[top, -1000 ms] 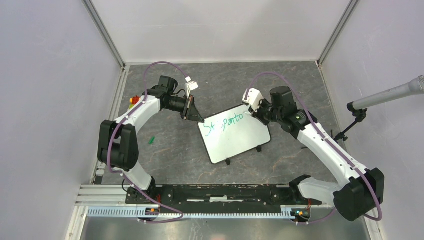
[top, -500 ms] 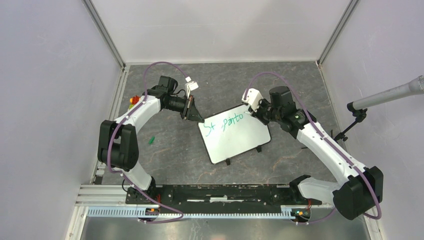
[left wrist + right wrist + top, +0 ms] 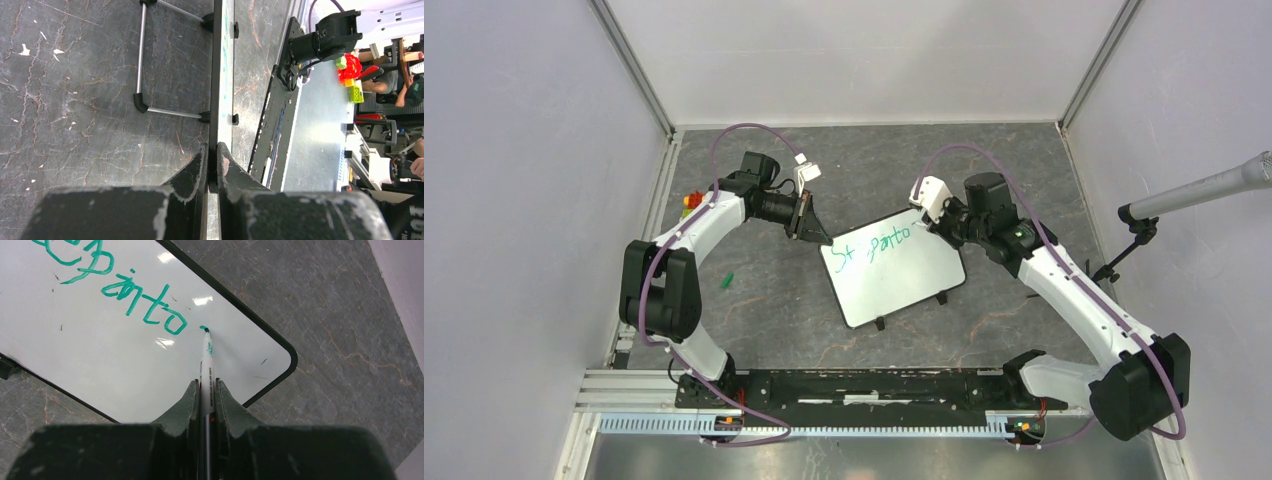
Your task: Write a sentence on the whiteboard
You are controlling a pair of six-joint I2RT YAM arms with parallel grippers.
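Lighting bright, even, from overhead. Top view sharp; shadows on the table point(image 3: 764, 300) faint and soft-edged. Right wrist view: three small glare patches on the whiteboard point(image 3: 100, 355), otherwise crisp. Left wrist view: metal sheet point(image 3: 320, 125) at right edge washed out, background there soft.

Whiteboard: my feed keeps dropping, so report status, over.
Left gripper shut on whiteboard edge. Right gripper shut on green marker, tip touching board. Sentence one partial green line, nearing the corner. Nothing in the marker's way.
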